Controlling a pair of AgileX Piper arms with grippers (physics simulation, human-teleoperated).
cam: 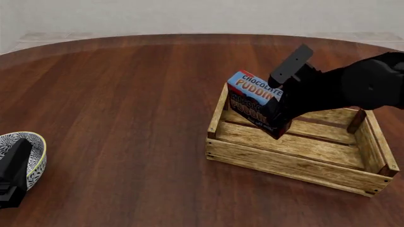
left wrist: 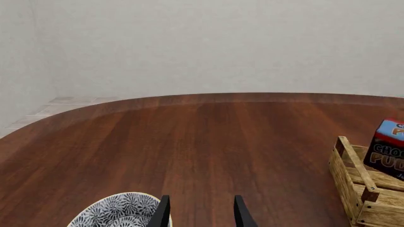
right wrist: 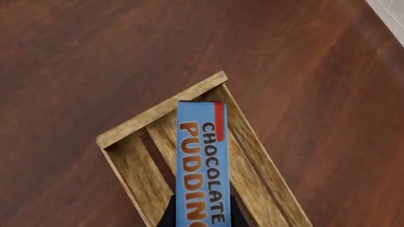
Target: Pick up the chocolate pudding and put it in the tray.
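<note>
My right jaws (right wrist: 200,215) grasp the chocolate pudding (cam: 256,100), tilted above the tray (cam: 287,163); pickup done, release remains. My left jaws (left wrist: 200,213) hang released beside the patterned bowl (left wrist: 117,210).

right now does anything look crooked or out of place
Only the pudding: it hangs tilted in the right gripper, leaning over the tray's left end rather than sitting flat on the slats. It is held there, not dropped. The bowl sits upright, and nothing looks spilled or damaged.

The front view looks down over the whole table (cam: 126,118); the left wrist view sits low, the right looks down from above (both share the tray (left wrist: 353,184)).
</note>
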